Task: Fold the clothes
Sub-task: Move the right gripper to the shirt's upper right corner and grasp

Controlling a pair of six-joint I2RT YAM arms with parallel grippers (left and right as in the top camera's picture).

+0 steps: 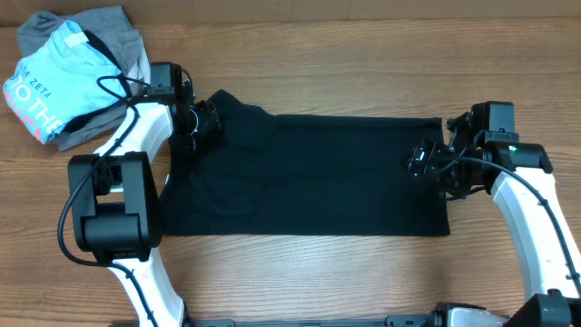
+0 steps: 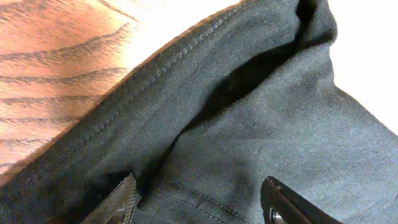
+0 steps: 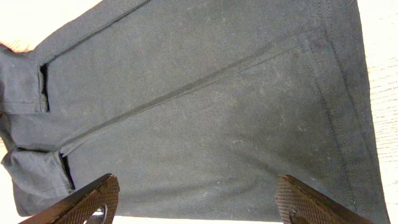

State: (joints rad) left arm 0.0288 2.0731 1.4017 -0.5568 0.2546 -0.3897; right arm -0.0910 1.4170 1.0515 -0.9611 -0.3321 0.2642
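Overhead: black T-shirt (image 1: 309, 173) flat, left hand (image 1: 207, 121), right hand (image 1: 419, 159) at opposite ends

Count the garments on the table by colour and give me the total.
Black: 1, the black T-shirt
Light blue: 1, the light blue printed shirt
Grey: 1, the grey garment under the blue one
Total: 3
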